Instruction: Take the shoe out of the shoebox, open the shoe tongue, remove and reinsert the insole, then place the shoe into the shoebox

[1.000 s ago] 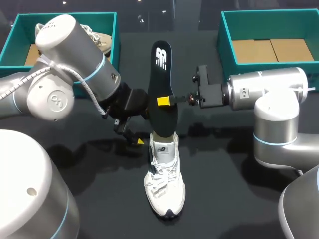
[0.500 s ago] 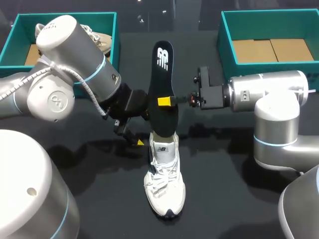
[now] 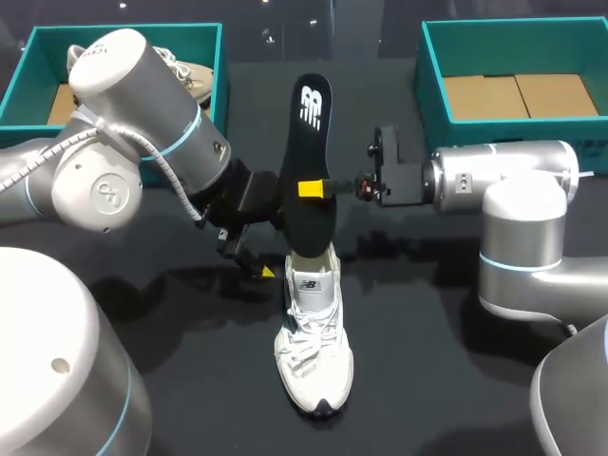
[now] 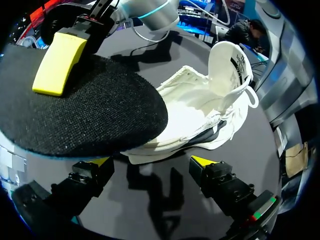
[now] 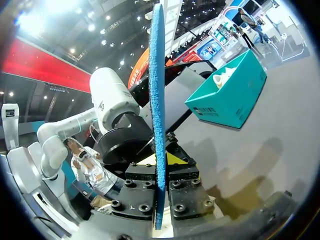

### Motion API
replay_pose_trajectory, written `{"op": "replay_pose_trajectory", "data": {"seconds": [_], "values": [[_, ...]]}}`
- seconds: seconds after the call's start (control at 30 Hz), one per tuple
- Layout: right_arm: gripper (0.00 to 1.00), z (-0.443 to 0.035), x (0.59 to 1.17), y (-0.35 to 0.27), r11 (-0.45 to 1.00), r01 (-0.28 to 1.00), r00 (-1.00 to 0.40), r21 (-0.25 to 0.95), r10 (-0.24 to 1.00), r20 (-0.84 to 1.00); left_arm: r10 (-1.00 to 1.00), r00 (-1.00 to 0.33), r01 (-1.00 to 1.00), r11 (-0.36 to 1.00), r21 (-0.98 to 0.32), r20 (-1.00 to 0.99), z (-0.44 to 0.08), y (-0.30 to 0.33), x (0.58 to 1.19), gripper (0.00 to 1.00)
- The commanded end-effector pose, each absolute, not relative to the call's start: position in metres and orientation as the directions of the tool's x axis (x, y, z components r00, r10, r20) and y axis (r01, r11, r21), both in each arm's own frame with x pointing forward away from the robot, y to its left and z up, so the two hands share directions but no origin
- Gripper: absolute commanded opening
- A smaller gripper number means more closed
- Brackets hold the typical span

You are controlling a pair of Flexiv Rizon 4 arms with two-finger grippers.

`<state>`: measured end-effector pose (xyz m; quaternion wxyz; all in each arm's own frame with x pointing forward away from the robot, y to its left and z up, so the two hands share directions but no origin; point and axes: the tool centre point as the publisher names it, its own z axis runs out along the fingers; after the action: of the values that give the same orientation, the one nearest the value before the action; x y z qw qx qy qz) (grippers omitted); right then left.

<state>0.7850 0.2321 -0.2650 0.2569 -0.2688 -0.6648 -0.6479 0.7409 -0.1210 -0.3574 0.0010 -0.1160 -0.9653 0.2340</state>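
A white shoe (image 3: pixel 313 351) stands on the black table with its toe toward the near edge; in the left wrist view the shoe (image 4: pixel 200 110) has its tongue raised. My right gripper (image 3: pixel 313 189) is shut on the black insole (image 3: pixel 309 161), which it holds with its broad face up above the shoe's heel end. The insole's blue underside (image 5: pixel 157 100) runs between that gripper's (image 5: pixel 159 167) fingers. My left gripper (image 4: pixel 150 165) is open just behind the shoe's heel, under the insole (image 4: pixel 85 110), with nothing between its fingers. In the head view it (image 3: pixel 252 258) sits left of the shoe.
A teal shoebox (image 3: pixel 28 57) at the back left holds another shoe (image 3: pixel 190 81); the same shoebox (image 5: pixel 230 97) shows in the right wrist view. A second teal box (image 3: pixel 432 66) with a cardboard floor is at the back right. My left arm (image 3: pixel 142 114) is over the left side.
The right gripper has shifted slightly, tilting the insole's far end a little to the right. The left arm and the shoe have stayed put.
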Motion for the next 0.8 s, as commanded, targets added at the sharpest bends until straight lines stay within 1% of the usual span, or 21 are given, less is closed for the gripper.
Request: {"op": "replay_pose_trajectory", "data": {"seconds": [0.03,0.17,0.47,0.8], "values": [[0.00,-0.272,0.785,0.237,-0.018,0.681,-0.732,0.732,0.020,0.682,0.225,-0.973,0.224,0.863,-0.452,-0.054,-0.357,-0.120,0.740,1.00],[0.00,-0.275,0.782,0.234,-0.052,0.663,-0.747,0.747,0.023,0.664,0.225,-0.973,0.224,0.863,-0.452,-0.054,-0.357,-0.120,0.740,1.00],[0.00,-0.278,0.777,0.228,-0.080,0.650,-0.757,0.756,0.020,0.653,0.225,-0.973,0.224,0.863,-0.452,-0.054,-0.357,-0.120,0.740,1.00],[0.00,-0.283,0.776,0.228,-0.054,0.644,-0.764,0.763,0.016,0.645,0.225,-0.973,0.224,0.863,-0.452,-0.054,-0.357,-0.120,0.740,1.00]]}}
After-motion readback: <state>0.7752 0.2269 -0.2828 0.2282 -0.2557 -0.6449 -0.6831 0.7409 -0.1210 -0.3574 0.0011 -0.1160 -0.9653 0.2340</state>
